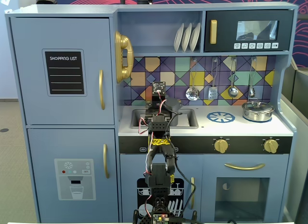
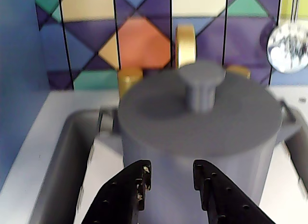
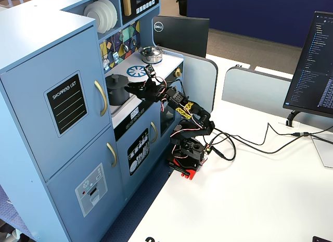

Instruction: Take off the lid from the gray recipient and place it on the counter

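Note:
The gray recipient (image 2: 187,156) stands in the recessed sink of the white counter (image 2: 26,156), with the dark-gray lid (image 2: 154,113) flat on top and its knob (image 2: 201,86) upright. My gripper (image 2: 171,173) is open and empty, its two black fingers level with the pot's side wall just below the lid's rim, close in front of it. In a fixed view the pot (image 3: 117,90) sits left of the gripper (image 3: 128,88). In the front fixed view the arm hides most of the pot (image 1: 174,107).
A gold faucet (image 2: 185,46) stands behind the pot, against the tiled wall. A shiny silver pot (image 1: 258,111) and the blue burner print (image 1: 221,117) lie on the counter to the right. Utensils hang above, a ladle (image 2: 288,48) among them. The sink wall (image 2: 67,161) is to the left.

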`<act>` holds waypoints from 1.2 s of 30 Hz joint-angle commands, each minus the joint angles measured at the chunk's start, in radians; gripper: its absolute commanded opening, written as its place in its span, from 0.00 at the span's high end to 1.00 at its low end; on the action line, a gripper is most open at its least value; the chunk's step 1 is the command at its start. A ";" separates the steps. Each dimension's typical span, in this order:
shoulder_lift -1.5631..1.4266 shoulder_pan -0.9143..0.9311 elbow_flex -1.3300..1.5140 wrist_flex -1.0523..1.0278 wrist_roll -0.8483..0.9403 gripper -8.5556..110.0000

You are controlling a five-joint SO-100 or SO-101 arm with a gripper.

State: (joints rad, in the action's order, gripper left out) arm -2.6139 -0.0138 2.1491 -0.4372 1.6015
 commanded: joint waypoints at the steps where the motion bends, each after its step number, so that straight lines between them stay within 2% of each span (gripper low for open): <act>1: 0.029 0.023 -0.091 0.041 0.015 0.92; 4: 0.052 0.040 -0.100 0.048 0.012 0.91; 9: 0.106 0.051 -0.115 0.091 0.012 0.82; 15: 0.204 0.054 -0.130 0.204 0.006 0.77; 22: 0.353 0.066 -0.172 0.336 0.017 0.78; 36: 0.497 0.080 -0.284 0.357 -0.002 0.79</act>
State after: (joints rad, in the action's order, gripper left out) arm -2.1322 0.0598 1.9543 -0.1181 1.6122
